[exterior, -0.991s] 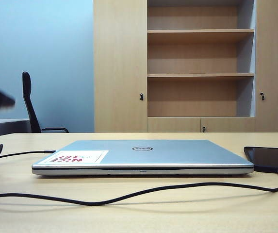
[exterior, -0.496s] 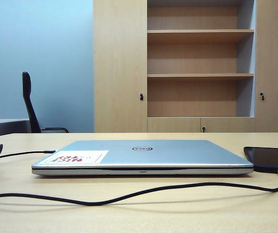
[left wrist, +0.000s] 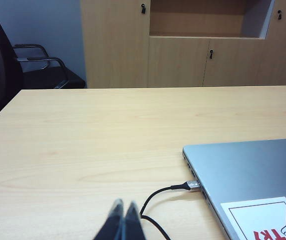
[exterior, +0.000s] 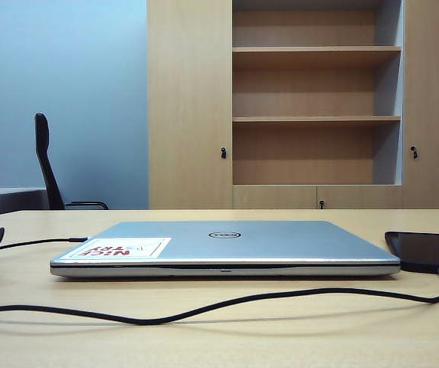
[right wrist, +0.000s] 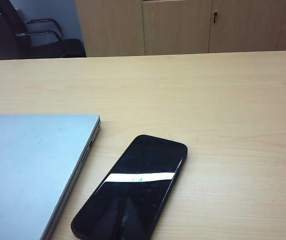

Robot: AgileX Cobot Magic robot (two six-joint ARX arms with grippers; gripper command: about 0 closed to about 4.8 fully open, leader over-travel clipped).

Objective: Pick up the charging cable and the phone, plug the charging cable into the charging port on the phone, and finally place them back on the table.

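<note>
The dark arm shape has left the exterior view; both grippers are hanging pinched together, empty. The left gripper (left wrist: pixel 124 220) is hovering above the charging cable (exterior: pixel 204 309), the right gripper (right wrist: pixel 128 212) above the phone (right wrist: pixel 133 187), which is lying plugged in on the table (exterior: pixel 280 341), so the task looks finished.

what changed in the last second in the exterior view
A dark blurred shape at the left edge, seemingly part of the left arm, has gone from sight. The charging cable, phone and laptop lie unmoved on the table, the cable's end at the phone's near edge. Neither tool shows there; the left tool is shut.
</note>
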